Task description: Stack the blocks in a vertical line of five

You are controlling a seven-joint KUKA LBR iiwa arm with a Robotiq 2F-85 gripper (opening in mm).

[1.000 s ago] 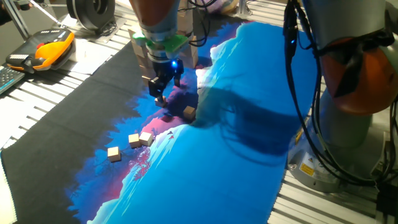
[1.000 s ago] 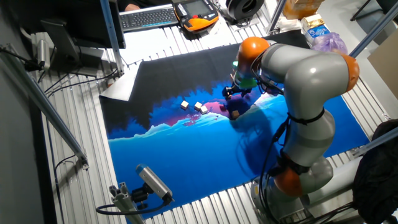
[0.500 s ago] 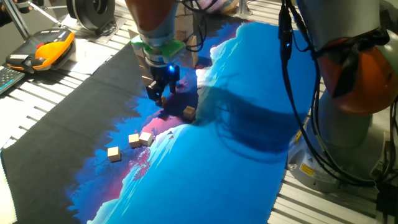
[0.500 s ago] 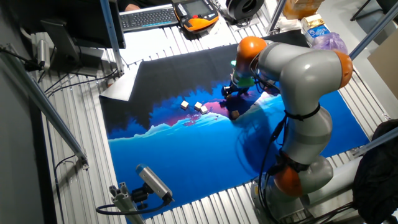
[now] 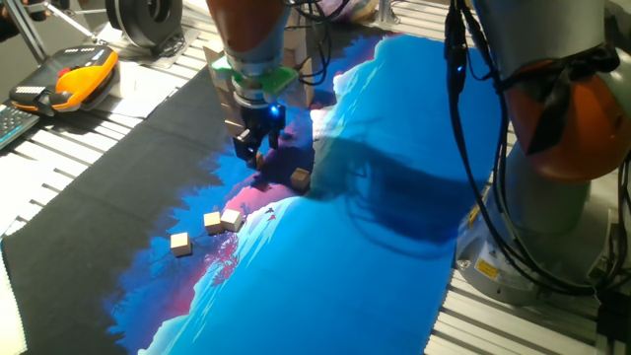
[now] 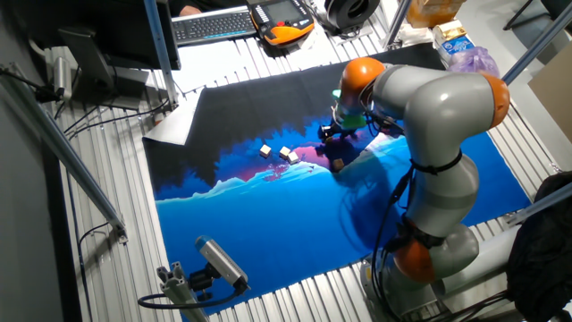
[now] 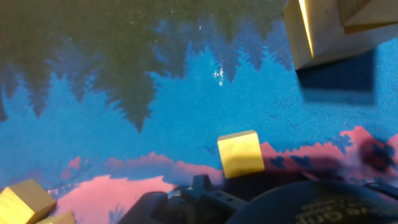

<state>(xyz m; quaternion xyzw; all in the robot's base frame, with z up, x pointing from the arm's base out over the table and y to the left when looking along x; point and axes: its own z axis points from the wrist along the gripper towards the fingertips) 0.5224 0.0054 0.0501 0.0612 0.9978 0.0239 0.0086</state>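
Note:
Five small tan blocks lie on the blue and pink mat (image 5: 375, 247). One block (image 5: 300, 177) sits alone just right of and below my gripper (image 5: 254, 154), and the hand view shows another at my fingers, brightly lit (image 7: 240, 154). Two touching blocks (image 5: 222, 220) and a single block (image 5: 180, 243) lie further to the lower left. The other fixed view shows the lone block (image 6: 338, 164) and the group (image 6: 284, 154). My gripper (image 6: 332, 135) hangs just above the mat, fingers pointing down and well apart. Whether anything sits between them is not visible.
Larger pale wooden blocks (image 5: 296, 54) stand right behind my gripper, and they fill the hand view's top right corner (image 7: 329, 28). An orange pendant (image 5: 74, 79) and a keyboard (image 6: 214, 24) lie off the mat. The arm's base (image 6: 429, 250) stands at the mat's edge.
My gripper has drifted slightly left and away from the lone block, and has come down a little. The blocks on the mat have not moved.

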